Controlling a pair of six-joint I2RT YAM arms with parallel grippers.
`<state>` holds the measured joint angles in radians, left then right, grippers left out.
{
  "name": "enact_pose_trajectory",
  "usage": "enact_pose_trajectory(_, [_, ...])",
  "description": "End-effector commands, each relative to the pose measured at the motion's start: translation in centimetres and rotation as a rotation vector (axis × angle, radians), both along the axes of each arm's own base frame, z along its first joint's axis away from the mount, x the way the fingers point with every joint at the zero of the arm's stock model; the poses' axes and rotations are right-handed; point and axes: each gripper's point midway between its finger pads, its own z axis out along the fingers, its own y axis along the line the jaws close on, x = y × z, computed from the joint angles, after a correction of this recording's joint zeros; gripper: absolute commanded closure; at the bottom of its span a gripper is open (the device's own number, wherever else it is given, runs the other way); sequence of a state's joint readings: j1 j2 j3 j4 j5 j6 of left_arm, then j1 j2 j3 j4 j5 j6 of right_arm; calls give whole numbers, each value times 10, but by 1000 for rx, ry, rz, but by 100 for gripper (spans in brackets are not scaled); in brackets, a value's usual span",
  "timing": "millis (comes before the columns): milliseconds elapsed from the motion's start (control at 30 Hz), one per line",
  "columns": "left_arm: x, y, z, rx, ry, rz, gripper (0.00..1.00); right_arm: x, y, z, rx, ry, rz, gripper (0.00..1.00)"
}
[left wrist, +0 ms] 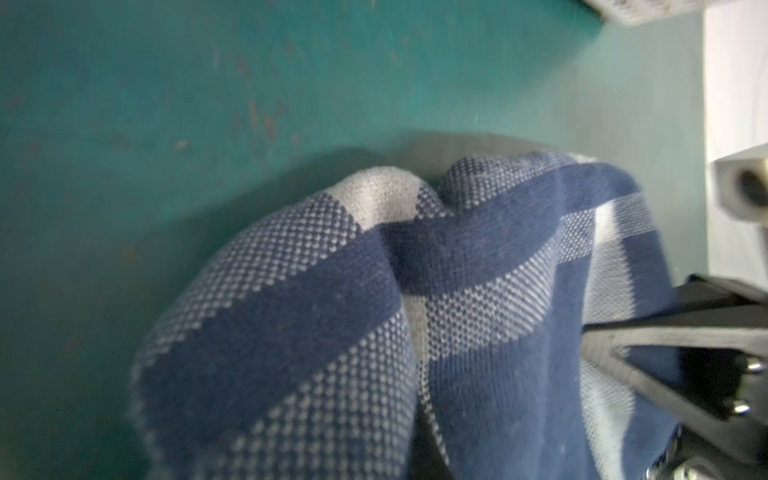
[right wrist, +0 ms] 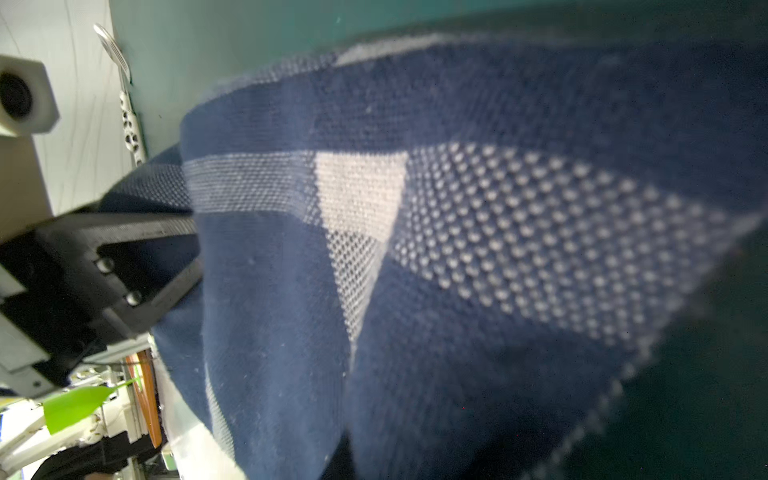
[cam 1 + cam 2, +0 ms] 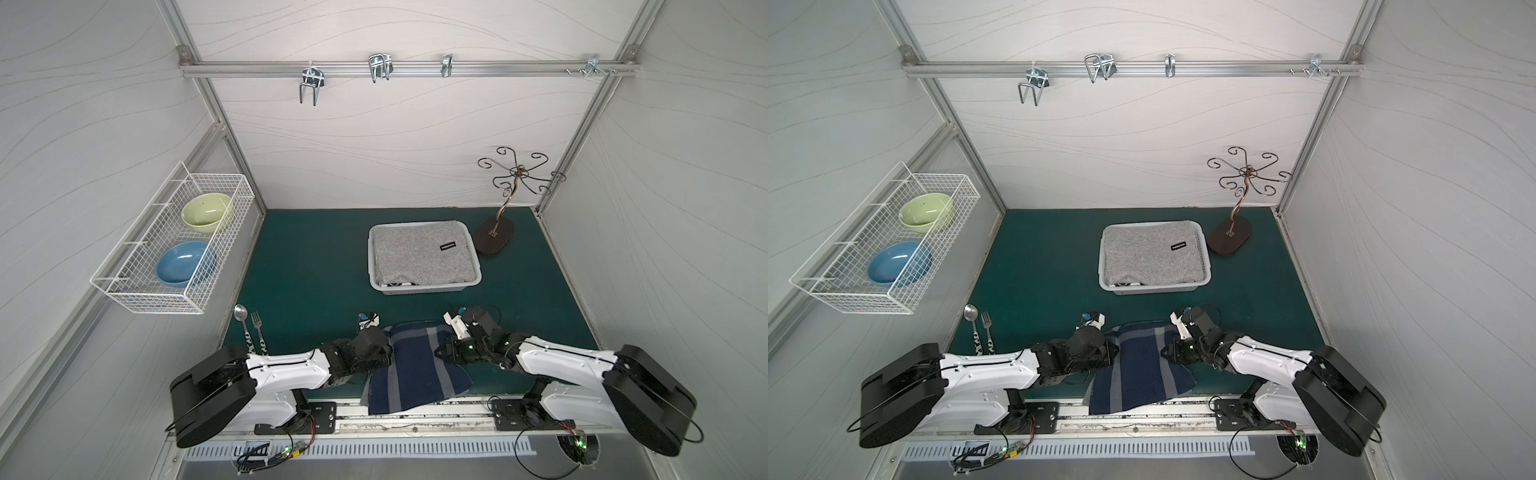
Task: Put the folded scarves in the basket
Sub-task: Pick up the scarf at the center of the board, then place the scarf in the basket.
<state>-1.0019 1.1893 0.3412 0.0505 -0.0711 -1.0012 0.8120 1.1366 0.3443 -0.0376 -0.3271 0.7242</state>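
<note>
Left arm (image 3: 286, 370), right arm (image 3: 569, 358): white shell links, small screws, thin black cable (image 3: 282, 361) along top. Big rounded black motor housings (image 3: 212, 397) at shoulders. Black wrist joints (image 3: 365, 345). White wrist camera blocks (image 3: 455, 326). Black mounting plates (image 3: 322, 415).

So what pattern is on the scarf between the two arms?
The scarf is navy and pale grey plaid, dotted weave; clearest in the left wrist view.
</note>
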Motion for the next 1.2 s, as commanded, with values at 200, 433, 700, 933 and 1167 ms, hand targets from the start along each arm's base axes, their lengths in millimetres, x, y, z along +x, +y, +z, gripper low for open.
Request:
enact_pose_trajectory(200, [-1,-13,80,-54,-71,-82,100,-6,-18,76,-4,-129,30,100])
enact_pose_trajectory(433, [10,-25,174,-57,-242,-140,100,2,-23,156,26,-272,49,100])
enact_pose_trajectory(700, [77,-30,288,-26,-388,-139,100,70,-33,249,107,-362,-8,100])
enact_pose_trajectory(933, [148,-50,306,14,-392,-139,100,147,-29,264,134,-366,-84,100])
enact_pose_trajectory(1167, [239,-49,286,-8,-355,-91,100,241,-29,244,139,-321,-134,100])
